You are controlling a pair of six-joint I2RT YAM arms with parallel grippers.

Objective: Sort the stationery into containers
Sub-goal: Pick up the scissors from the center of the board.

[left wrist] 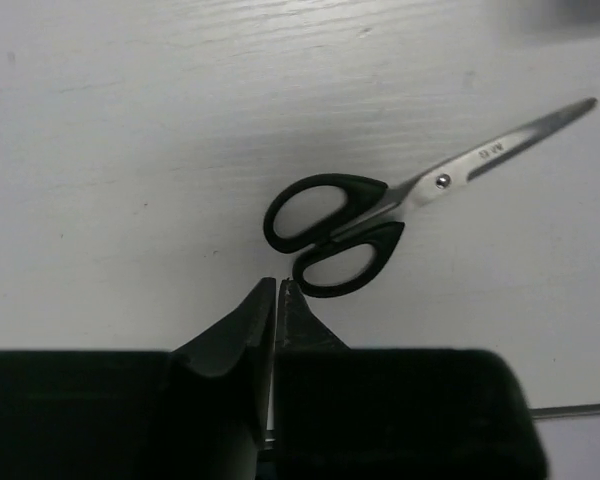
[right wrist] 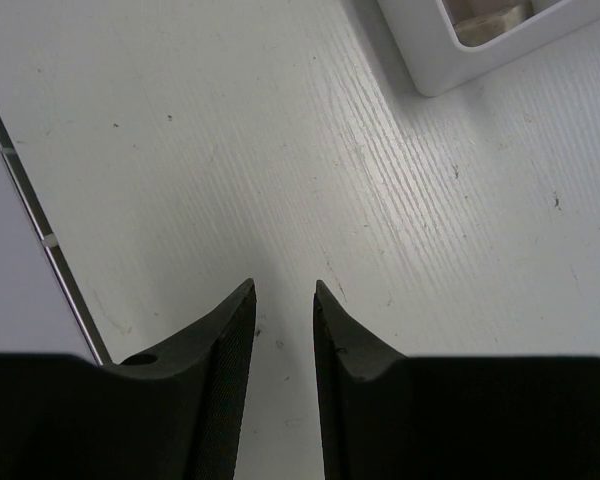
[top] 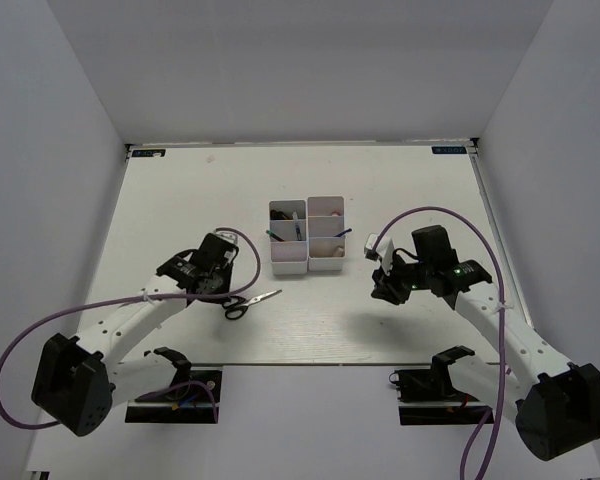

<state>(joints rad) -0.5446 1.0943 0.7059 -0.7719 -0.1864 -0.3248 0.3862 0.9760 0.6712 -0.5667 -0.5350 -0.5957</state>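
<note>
Black-handled scissors (left wrist: 335,230) lie flat on the table with the blades (left wrist: 510,145) closed and pointing away to the right; from above the scissors (top: 250,303) sit left of centre. My left gripper (left wrist: 278,283) hovers just short of the handle loops, shut with only a hairline slit and nothing in it; it shows from above too, as the left gripper (top: 220,288). The white containers (top: 307,262) stand mid-table with a few dark pens (top: 286,232) inside. My right gripper (right wrist: 284,290) is open over bare table, right of the containers (right wrist: 430,70).
A beige piece (right wrist: 490,18) lies in the container compartment nearest my right gripper. The table's near edge with a dark strip (right wrist: 40,225) runs close by the right gripper. Purple cables (top: 450,215) loop off both arms. White walls enclose the table.
</note>
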